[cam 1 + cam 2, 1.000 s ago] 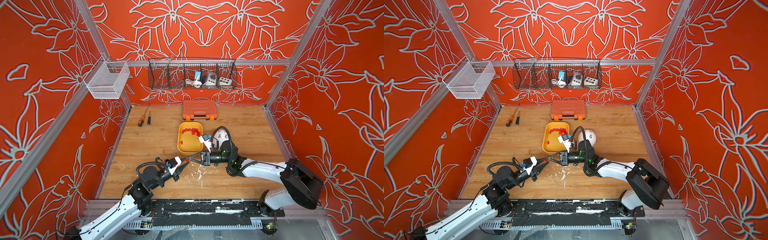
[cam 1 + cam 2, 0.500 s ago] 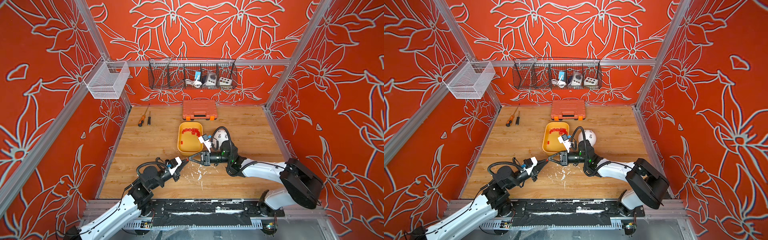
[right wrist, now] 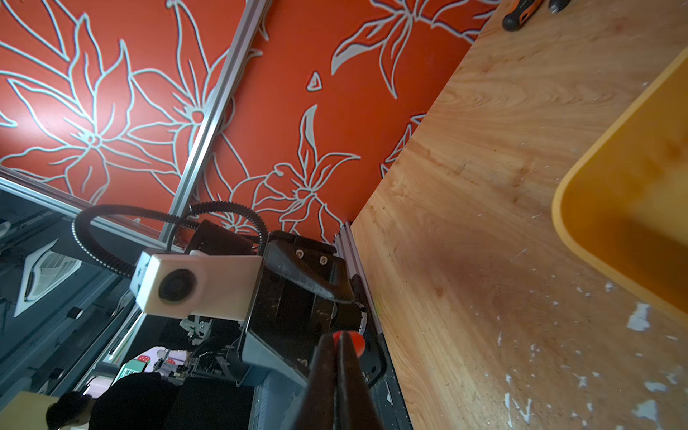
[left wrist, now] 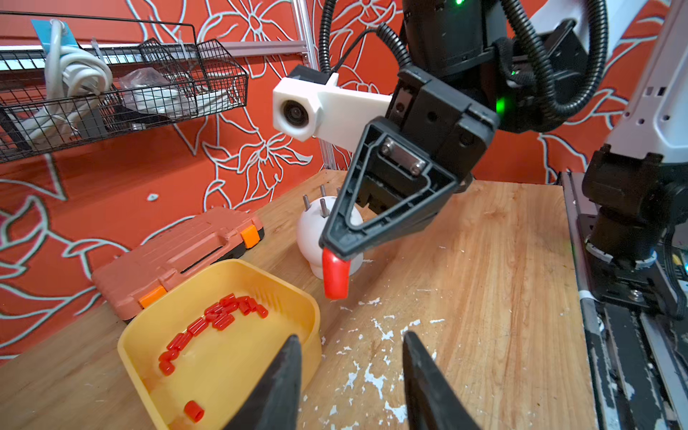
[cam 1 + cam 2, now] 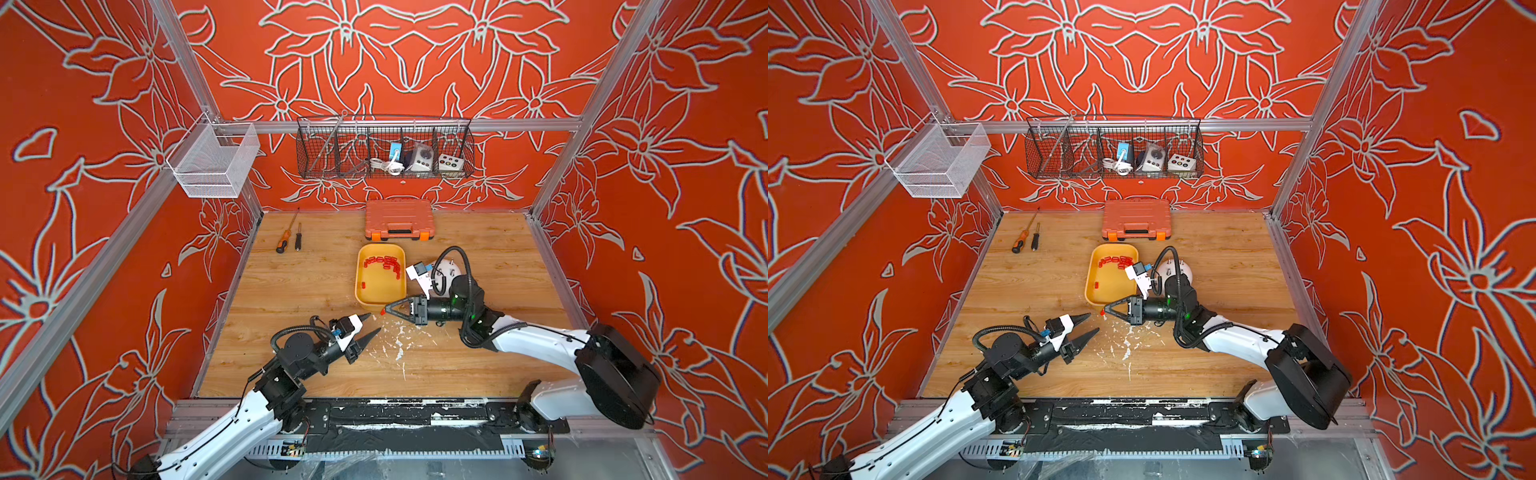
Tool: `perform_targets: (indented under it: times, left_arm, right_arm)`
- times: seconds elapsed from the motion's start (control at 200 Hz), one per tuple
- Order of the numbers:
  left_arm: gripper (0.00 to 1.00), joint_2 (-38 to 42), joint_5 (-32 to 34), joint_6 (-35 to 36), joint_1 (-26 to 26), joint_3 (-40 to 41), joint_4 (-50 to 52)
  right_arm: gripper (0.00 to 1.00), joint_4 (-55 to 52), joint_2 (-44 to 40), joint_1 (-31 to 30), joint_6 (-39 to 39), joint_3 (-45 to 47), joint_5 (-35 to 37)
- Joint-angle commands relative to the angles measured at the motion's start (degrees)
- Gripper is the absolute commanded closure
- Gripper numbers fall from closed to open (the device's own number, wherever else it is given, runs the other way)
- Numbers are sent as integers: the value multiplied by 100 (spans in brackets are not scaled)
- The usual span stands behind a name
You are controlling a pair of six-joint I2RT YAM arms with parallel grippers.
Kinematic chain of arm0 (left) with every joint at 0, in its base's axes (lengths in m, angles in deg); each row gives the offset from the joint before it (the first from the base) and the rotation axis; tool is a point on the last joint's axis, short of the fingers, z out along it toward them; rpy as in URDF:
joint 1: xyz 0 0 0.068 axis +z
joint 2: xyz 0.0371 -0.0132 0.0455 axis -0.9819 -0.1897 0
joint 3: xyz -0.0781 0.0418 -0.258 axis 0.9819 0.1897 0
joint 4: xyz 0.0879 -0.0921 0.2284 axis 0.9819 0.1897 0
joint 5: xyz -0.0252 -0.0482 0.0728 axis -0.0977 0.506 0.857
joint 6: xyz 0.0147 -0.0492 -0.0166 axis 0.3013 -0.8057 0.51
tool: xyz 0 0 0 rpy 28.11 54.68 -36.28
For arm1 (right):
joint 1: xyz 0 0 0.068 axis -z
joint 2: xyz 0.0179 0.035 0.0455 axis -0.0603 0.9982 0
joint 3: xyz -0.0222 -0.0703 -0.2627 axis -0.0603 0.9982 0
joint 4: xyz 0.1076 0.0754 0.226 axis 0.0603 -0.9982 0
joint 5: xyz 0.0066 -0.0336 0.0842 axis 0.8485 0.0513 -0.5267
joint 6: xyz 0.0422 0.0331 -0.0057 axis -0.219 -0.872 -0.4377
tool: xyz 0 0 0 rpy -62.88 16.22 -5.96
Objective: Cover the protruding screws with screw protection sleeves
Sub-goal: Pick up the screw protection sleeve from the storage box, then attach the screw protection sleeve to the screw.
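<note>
Two screwdrivers lie far back on the left of the tabletop, unmoved. The left hand now has its fingers spread wide. Half a second earlier they were almost together, at much the same spot just short of the right hand's tip. The left hand is empty and points toward the near corner of the yellow tray. Loose red screw protection sleeves lie in an arc in the tray, as before. One sleeve hangs just past that corner, above the tabletop, pinched at its top end by the right hand. The right hand is still pressed together and has not shifted. Behind it stands the white dome, right of the tray. Its protruding screws are bare as far as they show; the right hand partly hides them.
</note>
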Motion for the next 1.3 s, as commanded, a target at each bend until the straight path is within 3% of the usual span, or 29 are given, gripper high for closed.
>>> perform_targets:
  times: [0.0,0.11,0.275,0.5,0.786,1.296]
  left_arm:
    - [53,91,16,54,-12,35,49]
    - [52,44,-34,52,-12,35,48]
    - [48,-104,-85,28,-12,8,-6]
    - [46,-222,-99,-20,-12,17,-91]
    - [45,-304,-129,-44,-12,8,-134]
    - [44,-291,-130,-58,-12,-1,-103]
  right_arm:
    - [100,-293,-271,368,153,-107,-210]
    - [100,-1195,-613,937,597,-173,-282]
    - [100,-3890,-1255,1640,2169,-703,282]
    - [100,-5246,-1432,2692,3027,-1003,1095]
    - [100,-5242,-1097,3282,3283,-1131,1514]
    - [100,-4629,-86,3348,3347,-1598,1372]
